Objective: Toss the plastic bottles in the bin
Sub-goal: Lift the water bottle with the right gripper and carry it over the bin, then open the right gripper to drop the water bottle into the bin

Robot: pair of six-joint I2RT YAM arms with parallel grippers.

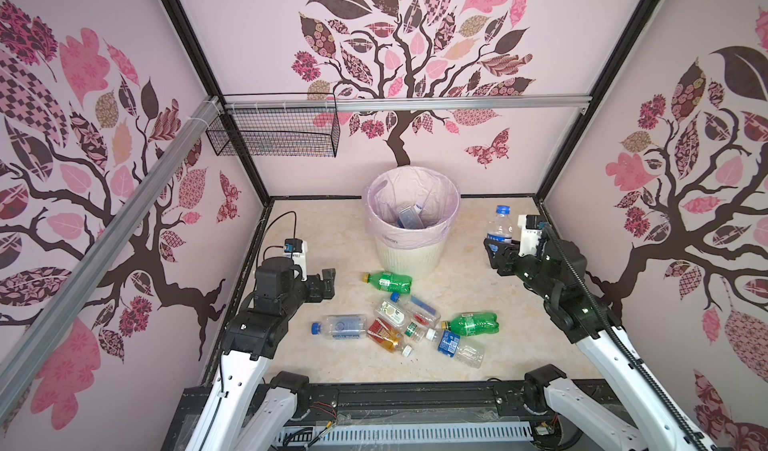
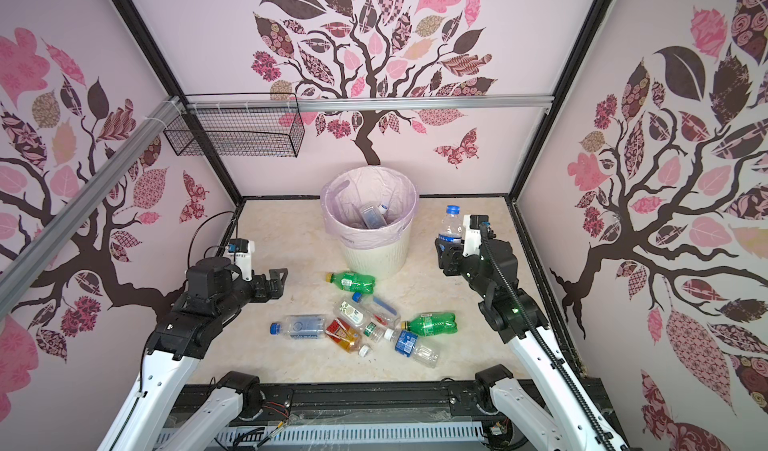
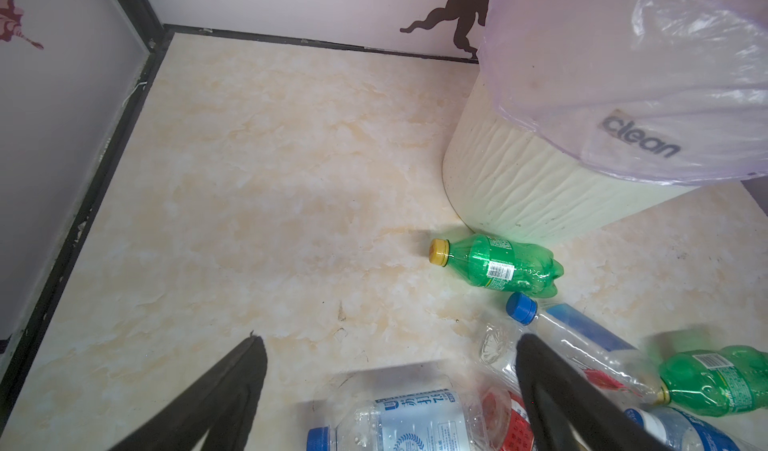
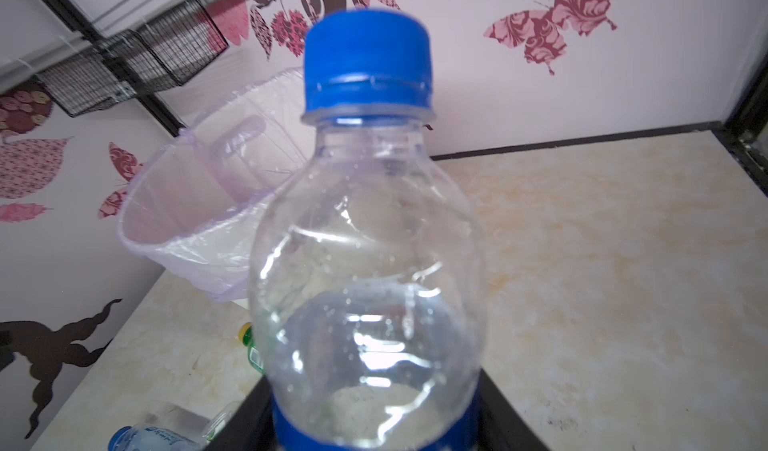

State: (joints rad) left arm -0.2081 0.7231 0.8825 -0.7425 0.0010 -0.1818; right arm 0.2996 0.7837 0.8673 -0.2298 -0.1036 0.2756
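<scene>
The right pincer [image 1: 498,248] is closed around the lower body of a clear plastic bottle with a blue cap and blue label [image 1: 500,222] and holds it upright, cap on top, to the right of the round cream-white ribbed bin [image 1: 405,258], near it but not touching; the base of the bottle is hidden by the pincer, so I cannot tell whether it stands on the cream marbled table [image 1: 316,228]. The bin is lined with a translucent pale pink plastic bag [image 1: 397,232] folded over its rim, and clear bottles with blue labels [image 1: 409,216] lie inside it. The left pincer [image 1: 325,282] is spread wide and grips nothing; it hangs over bare table left of the bin, and in the left wrist view its black fingers [image 3: 224,395] stand far apart. In front of the bin lies a green bottle with a yellow cap [image 1: 388,282], close against the bin's foot. Nearer the robot is a loose heap: a slim clear bottle with a blue cap [image 1: 417,307], a clear bottle with a white and green label [image 1: 392,312], an amber bottle with a red label [image 1: 384,336], a second green bottle with a yellow cap [image 1: 471,324] and a clear bottle with a white cap and blue label [image 1: 457,345]. A wide clear bottle with a blue cap [image 1: 340,326] lies on its side at the heap's left edge. A black wire mesh basket [image 1: 274,131] hangs on the back wall
</scene>
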